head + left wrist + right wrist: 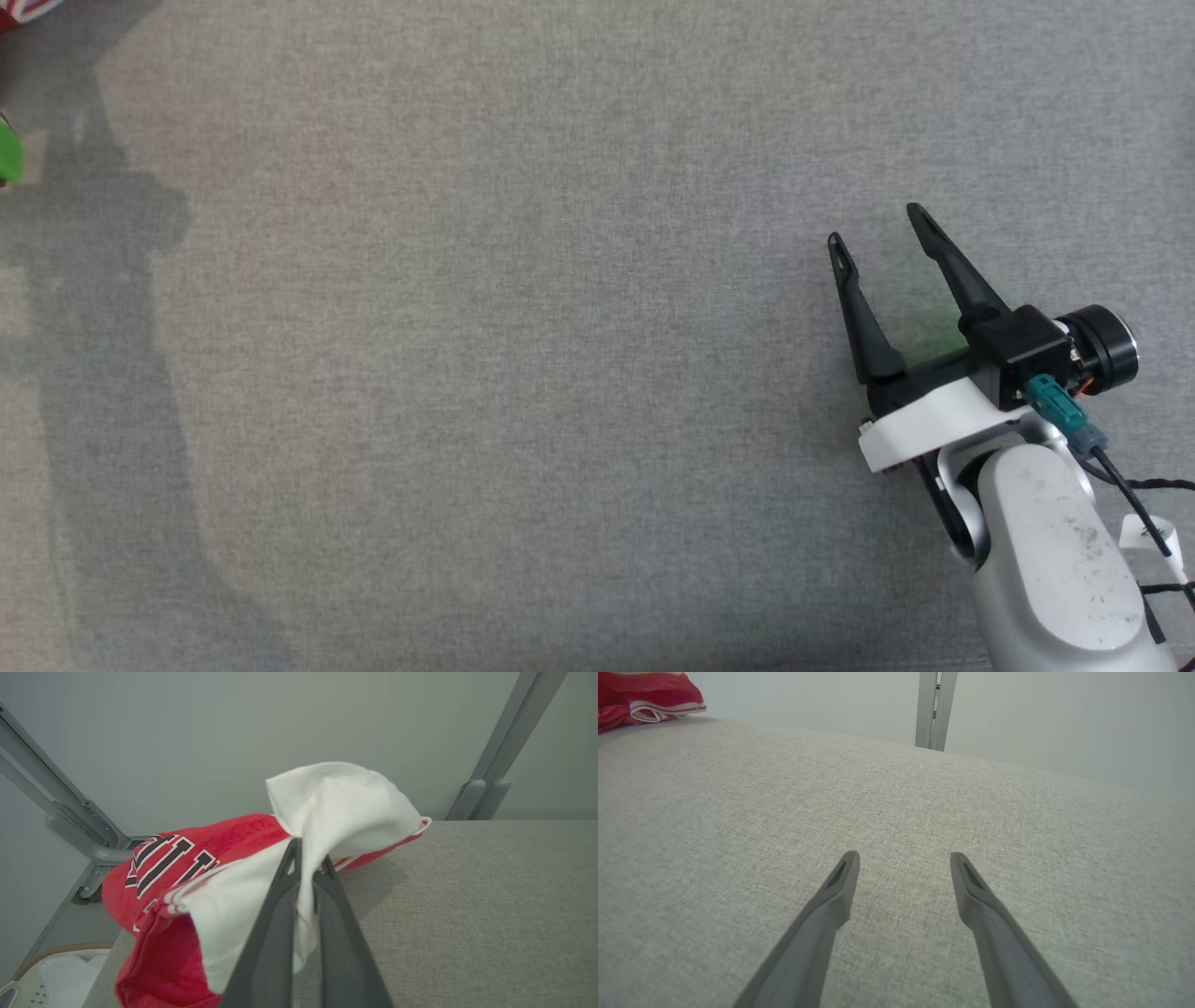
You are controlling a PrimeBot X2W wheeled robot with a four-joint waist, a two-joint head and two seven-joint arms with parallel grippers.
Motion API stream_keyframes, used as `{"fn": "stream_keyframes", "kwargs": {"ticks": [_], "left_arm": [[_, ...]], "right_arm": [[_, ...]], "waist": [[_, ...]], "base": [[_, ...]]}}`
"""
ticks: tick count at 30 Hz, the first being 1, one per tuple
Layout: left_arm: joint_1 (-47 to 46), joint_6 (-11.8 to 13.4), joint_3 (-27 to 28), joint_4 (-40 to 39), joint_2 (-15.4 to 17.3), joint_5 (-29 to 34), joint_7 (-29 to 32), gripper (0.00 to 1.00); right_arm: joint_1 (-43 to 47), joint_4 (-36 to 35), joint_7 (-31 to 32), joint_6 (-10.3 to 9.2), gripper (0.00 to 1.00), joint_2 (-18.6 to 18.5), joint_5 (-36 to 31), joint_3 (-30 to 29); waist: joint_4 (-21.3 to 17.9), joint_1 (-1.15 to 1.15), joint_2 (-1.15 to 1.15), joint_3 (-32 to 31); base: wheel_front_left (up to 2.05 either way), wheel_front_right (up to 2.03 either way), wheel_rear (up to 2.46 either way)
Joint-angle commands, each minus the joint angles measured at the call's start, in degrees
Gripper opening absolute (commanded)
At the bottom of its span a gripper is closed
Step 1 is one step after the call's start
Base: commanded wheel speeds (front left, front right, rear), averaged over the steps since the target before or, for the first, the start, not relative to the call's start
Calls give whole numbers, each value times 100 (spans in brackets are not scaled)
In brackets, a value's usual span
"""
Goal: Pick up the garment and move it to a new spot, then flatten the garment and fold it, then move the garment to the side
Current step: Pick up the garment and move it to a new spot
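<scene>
The garment is a red and white piece with black block lettering, crumpled at the table's left edge. In the left wrist view my left gripper is shut on a white fold of it, and the cloth bulges up above the fingertips. A red corner of the garment peeks in at the head view's top left, and its red and white hem lies far off in the right wrist view. My right gripper is open over bare table at the right, its fingers empty.
The grey fabric-covered table fills the head view. A green object sits at its left edge. Grey metal frame posts rise behind the table. A pale basket with white cloth stands below the table's left edge.
</scene>
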Motion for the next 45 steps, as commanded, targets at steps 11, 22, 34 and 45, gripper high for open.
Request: {"fn": "stream_keyframes", "kwargs": {"ticks": [11, 22, 34, 45], "left_arm": [[-302, 13, -686, -1098, 258, 289, 306, 0], [-814, 150, -1185, -2101, -815, 418, 533, 0], [-693, 474, -1035, -2180, -1618, -70, 442, 0], [1134, 783, -623, -1015, -1614, -789, -117, 0]], "right_arm": [[335, 572, -210, -9, 100, -21, 636, 135], [509, 502, -222, -9, 100, -21, 1009, 42], [551, 433, -223, -9, 100, -21, 930, -265], [495, 462, -223, -9, 100, -22, 1043, -322]], "waist": [[-519, 0, 0, -1607], [-987, 0, 0, -2096], [-1108, 0, 0, -2181], [-1005, 0, 0, -1899]], "base": [[0, 0, 0], [0, 0, 0], [0, 0, 0], [0, 0, 0]]}}
